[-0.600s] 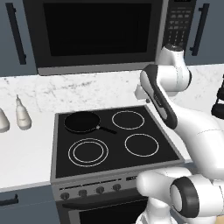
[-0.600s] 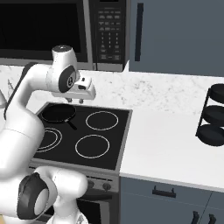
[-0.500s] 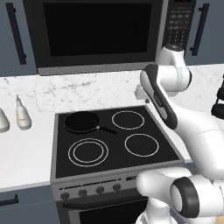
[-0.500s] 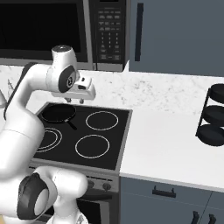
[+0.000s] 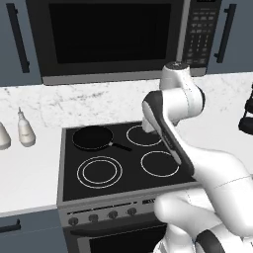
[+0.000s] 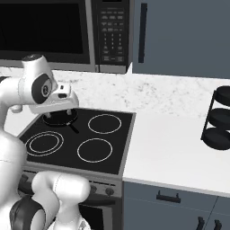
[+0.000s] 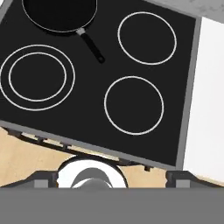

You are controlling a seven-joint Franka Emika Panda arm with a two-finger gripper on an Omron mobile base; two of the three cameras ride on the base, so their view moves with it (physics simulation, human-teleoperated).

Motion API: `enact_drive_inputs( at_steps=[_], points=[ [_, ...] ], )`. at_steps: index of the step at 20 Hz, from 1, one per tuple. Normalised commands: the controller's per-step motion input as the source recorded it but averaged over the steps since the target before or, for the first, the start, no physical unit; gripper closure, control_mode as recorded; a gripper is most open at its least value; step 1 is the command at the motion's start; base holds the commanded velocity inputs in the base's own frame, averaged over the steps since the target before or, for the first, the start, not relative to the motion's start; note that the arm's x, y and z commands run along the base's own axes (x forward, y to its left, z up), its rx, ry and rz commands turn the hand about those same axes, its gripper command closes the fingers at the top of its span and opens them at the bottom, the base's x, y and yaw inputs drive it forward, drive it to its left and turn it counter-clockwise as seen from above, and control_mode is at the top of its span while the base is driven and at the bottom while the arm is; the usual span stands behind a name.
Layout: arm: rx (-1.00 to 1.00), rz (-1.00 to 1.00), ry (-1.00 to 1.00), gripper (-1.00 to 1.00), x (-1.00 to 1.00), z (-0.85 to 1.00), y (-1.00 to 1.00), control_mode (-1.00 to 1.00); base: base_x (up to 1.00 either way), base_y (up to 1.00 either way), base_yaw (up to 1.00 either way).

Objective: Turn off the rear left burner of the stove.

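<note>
From my remote seat, the only container with anything on it is the stove (image 5: 123,163): a black frying pan (image 5: 92,137) sits on the rear left burner (image 6: 57,117), covering it, with its handle (image 7: 91,46) sticking out toward the middle of the glass. In the hand view that's about 11 o'clock, the handle running toward 5 o'clock. The pan looks empty to me.

Off at 9 o'clock in the left base view, two pale bottles (image 5: 25,129) stand on the white counter (image 5: 24,173). In the right base view a dark three-tier rack (image 6: 218,119) sits at 3 o'clock on the counter across the stove.

The arm is folded up high, wrist bent over the middle of the cooktop, camera looking almost straight down on it. The gripper (image 6: 63,110) hangs just above the pan's right side in the right base view. I honestly can't tell if the fingers are spread or pressed together; nothing is pinched that I can see.

Counts: four cooking zones, i.e. one with a double ring (image 7: 37,78), two with a single ring (image 7: 134,105), and the one under the pan. I count about four knobs (image 5: 112,214) along the front edge in the left base view. One microwave (image 5: 113,39) hangs above at 12 o'clock, keypad on its right.
</note>
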Motion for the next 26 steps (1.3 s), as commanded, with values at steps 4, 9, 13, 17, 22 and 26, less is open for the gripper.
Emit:
enact_drive_inputs(
  at_steps=[4, 9, 13, 17, 22, 26],
  points=[
    [-0.18, 0.22, 0.00, -1.00, -0.74, -0.31, 0.62, -1.00, 0.00, 0.00, 0.00],
    [-0.24, 0.27, 0.00, -1.00, -0.89, -0.46, 0.76, -1.00, 0.00, 0.00, 0.00],
    [-0.28, 0.34, 0.06, -1.00, -0.81, -0.51, 0.91, -1.00, 0.00, 0.00, 0.00],
    [-0.38, 0.42, -0.03, -1.00, -0.64, -0.67, 1.00, -1.00, 0.00, 0.00, 0.00],
    [-0.21, 0.39, -0.11, -1.00, -0.52, -0.77, 0.99, -1.00, 0.00, 0.00, 0.00],
    [-0.01, 0.27, -0.32, -1.00, -0.15, -0.91, 0.69, -1.00, 0.00, 0.00, 0.00]
  ],
)
